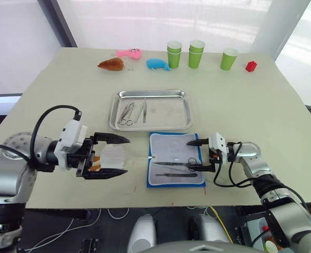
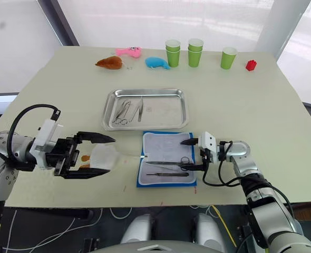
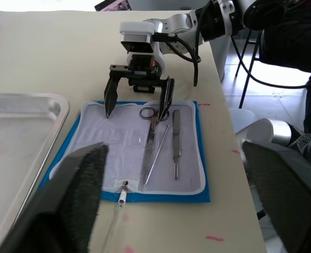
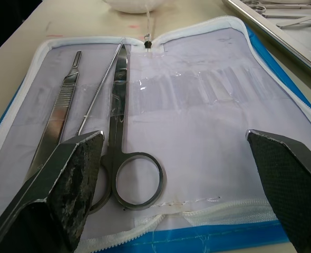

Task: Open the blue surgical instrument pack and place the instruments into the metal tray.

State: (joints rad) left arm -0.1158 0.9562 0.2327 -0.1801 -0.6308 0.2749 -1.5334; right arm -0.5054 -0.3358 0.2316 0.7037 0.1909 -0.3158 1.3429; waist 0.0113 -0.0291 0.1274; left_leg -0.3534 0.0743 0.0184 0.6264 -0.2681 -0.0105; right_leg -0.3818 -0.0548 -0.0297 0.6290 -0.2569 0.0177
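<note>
1. On the desk (image 1: pixel 250 110), near the front edge, the blue surgical instrument pack (image 1: pixel 176 166) lies unfolded flat, pale lining up, just in front of the metal tray (image 1: pixel 150 109).
2. Pack holds three instruments on its near half: scissors (image 4: pixel 125 158) with ring handles, a thin probe (image 4: pixel 100 89) and a flat-handled scalpel-type tool (image 4: pixel 60 108), lying roughly parallel.
3. Tray already has instruments (image 1: pixel 133 113) in its left part: ring-handled pieces and a straight one.
4. Right gripper (image 1: pixel 200 155) sits at the pack's right edge, fingers spread wide and empty. One finger tip is over the scissor rings, the other over the bare far half of the lining. Can't tell if a tip touches the scissors.
5. Left gripper (image 1: pixel 113 155) is left of the pack, apart from it, fingers also spread wide and holding nothing, straddling a white translucent piece (image 1: pixel 113 155) on the desk.
6. Far edge of desk: green cups (image 1: pixel 196 54), red block (image 1: pixel 251 66), blue, pink and brown toys (image 1: pixel 129 59).
</note>
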